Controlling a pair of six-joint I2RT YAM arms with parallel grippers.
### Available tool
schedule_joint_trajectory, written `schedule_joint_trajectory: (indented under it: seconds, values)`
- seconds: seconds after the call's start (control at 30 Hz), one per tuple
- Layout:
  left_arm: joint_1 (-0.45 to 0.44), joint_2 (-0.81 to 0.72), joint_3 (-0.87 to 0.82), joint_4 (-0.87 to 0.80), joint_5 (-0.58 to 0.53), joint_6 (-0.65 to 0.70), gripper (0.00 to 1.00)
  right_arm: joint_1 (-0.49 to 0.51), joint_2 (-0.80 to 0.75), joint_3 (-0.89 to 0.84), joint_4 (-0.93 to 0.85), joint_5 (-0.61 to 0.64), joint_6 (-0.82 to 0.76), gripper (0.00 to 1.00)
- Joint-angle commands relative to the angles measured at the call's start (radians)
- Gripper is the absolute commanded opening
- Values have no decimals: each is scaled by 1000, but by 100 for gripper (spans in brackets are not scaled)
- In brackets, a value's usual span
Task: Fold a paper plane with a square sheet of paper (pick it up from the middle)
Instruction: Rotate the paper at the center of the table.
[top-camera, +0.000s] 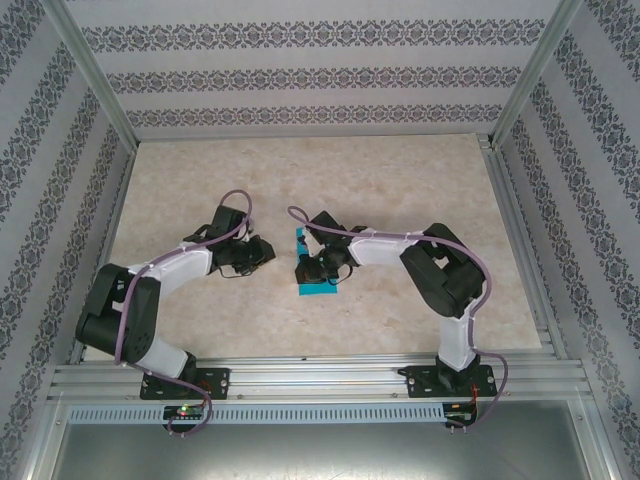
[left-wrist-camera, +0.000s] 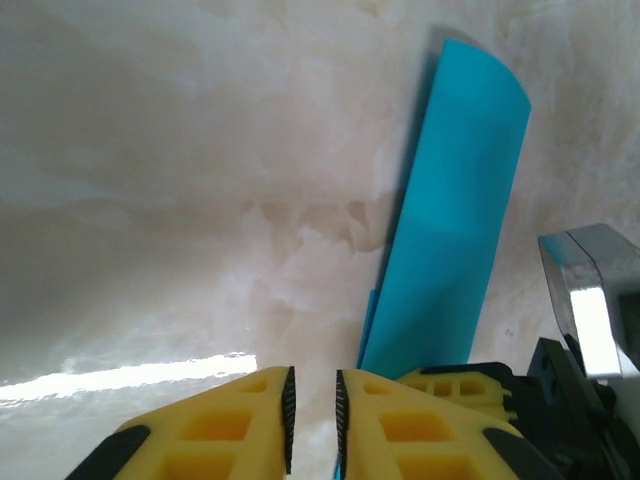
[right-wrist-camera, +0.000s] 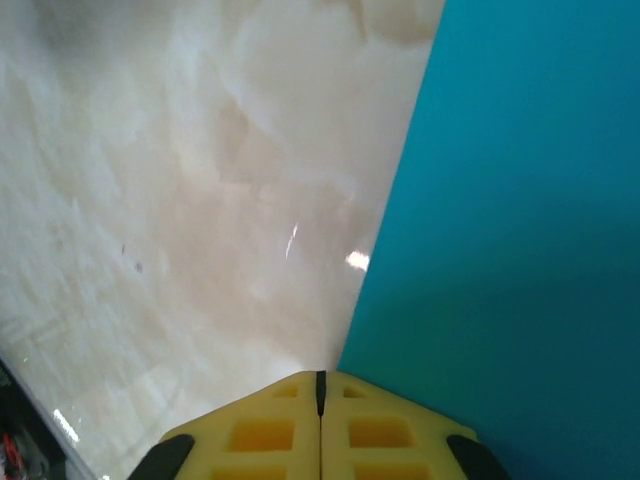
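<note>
- Right wrist view: my right gripper (right-wrist-camera: 320, 376) is clamping tight on what looks like the edge of the square sheet of paper (right-wrist-camera: 520, 250), which is standing up steeply beside it.
- Left wrist view: my left gripper (left-wrist-camera: 312, 372) is sitting slightly apart, with a narrow gap and nothing in it. The teal sheet is leaning just to its right.
- Top external view: the sheet is lying partly flat near the middle of the worktop (top-camera: 400, 180), under the right gripper.

bright even light, white glare streak on the table (left-wrist-camera: 130, 375), soft wrist-view focus
</note>
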Motion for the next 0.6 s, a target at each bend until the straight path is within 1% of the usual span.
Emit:
schedule_joint_trajectory:
  seconds: [0.0, 0.03, 0.1, 0.2, 0.3, 0.37, 0.47, 0.57]
  values:
    - [-45, 41, 53, 88, 57, -9, 18, -16, -143, -39, 48, -14, 26, 13]
    - [-61, 55, 68, 95, 65, -9, 16, -22, -180, -51, 52, 15, 47, 21]
    - [-90, 91, 100, 110, 84, -7, 14, -38, -235, -65, 29, 71, 84, 28]
    - [-127, 146, 149, 120, 108, 8, 8, -63, -294, -114, 19, 144, 130, 32]
    - [-152, 195, 191, 107, 100, 24, 3, -97, -349, -195, 37, 208, 183, 36]
    - [-161, 226, 212, 89, 89, 30, 0, -116, -382, -245, 62, 227, 221, 39]
    - [-171, 269, 239, 51, 62, 42, 0, -130, -413, -294, 86, 243, 254, 46]
    - [-177, 298, 249, 33, 53, 52, 0, -132, -408, -313, 101, 240, 275, 49]
